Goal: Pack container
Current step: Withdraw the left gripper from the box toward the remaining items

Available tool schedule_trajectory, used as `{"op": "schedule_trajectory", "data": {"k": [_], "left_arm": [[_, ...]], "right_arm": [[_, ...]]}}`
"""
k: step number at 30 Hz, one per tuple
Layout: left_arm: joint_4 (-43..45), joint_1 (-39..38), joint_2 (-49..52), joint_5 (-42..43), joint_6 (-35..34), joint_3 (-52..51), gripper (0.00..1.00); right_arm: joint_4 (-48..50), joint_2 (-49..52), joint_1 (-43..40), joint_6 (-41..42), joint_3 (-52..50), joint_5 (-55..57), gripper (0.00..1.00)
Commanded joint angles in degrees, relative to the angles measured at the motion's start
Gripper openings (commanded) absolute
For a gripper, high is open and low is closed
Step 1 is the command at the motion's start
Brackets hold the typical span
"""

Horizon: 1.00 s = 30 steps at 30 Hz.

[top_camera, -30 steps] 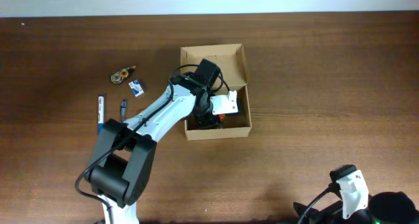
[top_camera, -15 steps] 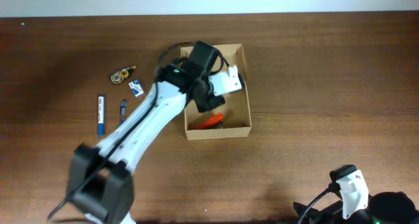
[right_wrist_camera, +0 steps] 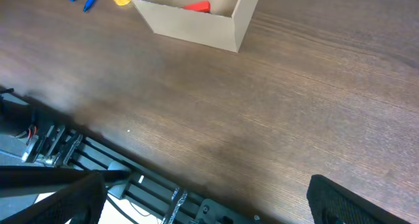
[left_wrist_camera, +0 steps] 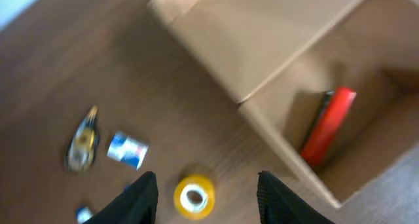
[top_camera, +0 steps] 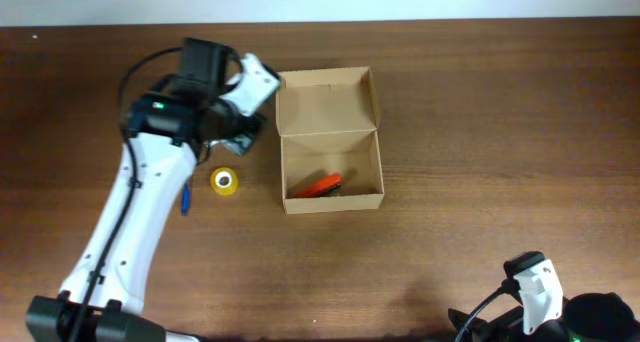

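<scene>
Step in hand, as we read it: fetching the next loose item for packing. The container point(top_camera: 330, 157) sits mid-surface, open, with its flap lid folded back on the far side. One red item point(top_camera: 320, 185) lies on its floor near the front wall, and we can't make out anything else inside.

The left hand point(left_wrist_camera: 206, 185) is off to the container's left, above the loose stuff. Its fingers are spread with nothing between them. In the left wrist view, a yellow tape roll point(left_wrist_camera: 194, 196) lies flat on the surface almost straight under the gap. A small blue-and-white piece point(left_wrist_camera: 127, 150) and a yellow-black gadget point(left_wrist_camera: 82, 145) lie further left. That view is blurry, so we can't identify either one. A blue pen point(top_camera: 185, 197) pokes out beside the arm in the overhead view.

The right hand point(right_wrist_camera: 209, 204) is parked at the near right edge, well apart from everything, fingers spread and empty.

Next move, our guess: drop the left hand onto the small blue-and-white piece and centre the fingers across it. Then pinch, lift clear of the container's left wall and release beside the red item. Watch that the piece doesn't skid on the wood. The pen and small pieces are still to pack, and the lid is not yet closed.
</scene>
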Motion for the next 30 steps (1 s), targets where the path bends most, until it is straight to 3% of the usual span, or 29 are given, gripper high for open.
{"op": "schedule_trajectory", "data": {"k": [1,12,22,26,30], "left_arm": [[-0.33,3.02,-0.87,0.04,-5.18,0.63,0.48],[-0.28,11.56,0.09,-0.02,-10.60,0.57,0.49],[3.23,13.16,8.66,-3.65,-22.27,0.50,0.48],[7.02,13.16,12.81,-6.21,-22.56,0.50,0.48],[11.06,13.42,16.46,-7.02,-18.53,0.50,0.49]], "right_arm": [[0.02,-0.24,0.26,-0.42,-0.26,-0.28,0.99],[0.02,-0.24,0.26,-0.42,-0.26,-0.28,0.99],[0.02,-0.24,0.26,-0.42,-0.26,-0.28,0.99],[0.02,-0.24,0.26,-0.42,-0.26,-0.28,0.99],[0.02,-0.24,0.26,-0.42,-0.26,-0.28,0.99]]}}
